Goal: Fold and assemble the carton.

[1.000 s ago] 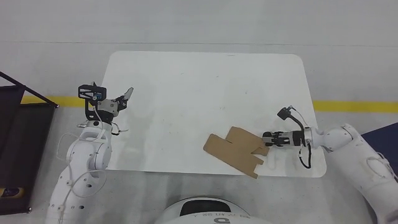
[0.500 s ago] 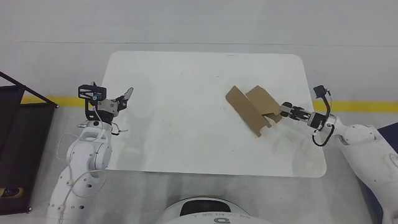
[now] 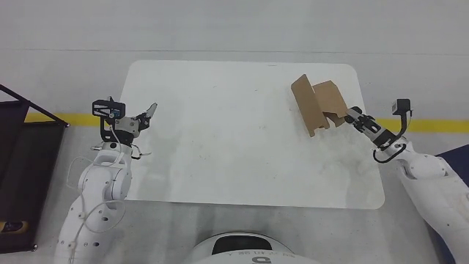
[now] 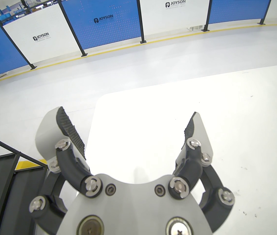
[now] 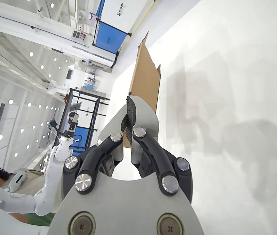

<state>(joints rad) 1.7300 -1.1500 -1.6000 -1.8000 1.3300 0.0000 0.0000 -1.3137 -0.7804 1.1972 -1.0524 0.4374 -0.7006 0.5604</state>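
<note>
Grips the brown carton (image 3: 316, 103) by one edge with the right gripper (image 3: 350, 114), squeezed tight on the card. Holds it up on its side in the upper right of the top view, over the far right corner of the white table (image 3: 220, 125). Cannot tell if the low edge touches the table or hangs just above it. Probably lifts it like this so the flat sides can swing apart and make a box shape. Shows two brown parts side by side from above, maybe bent open a little. Looks early in the job, with no flaps tucked in yet.

Reaches in from the right edge of the top view, with the right arm stretched out long and slanted toward the upper left. In the right wrist view, shows the card running thin and straight away from the pinch, up the middle of the frame.

Hangs by the left edge of the table with the left gripper (image 3: 149, 110), spread wide and holding nothing. Points forward toward the far side of the table, well apart from the carton. Probably sits there to help push a side later.
</note>
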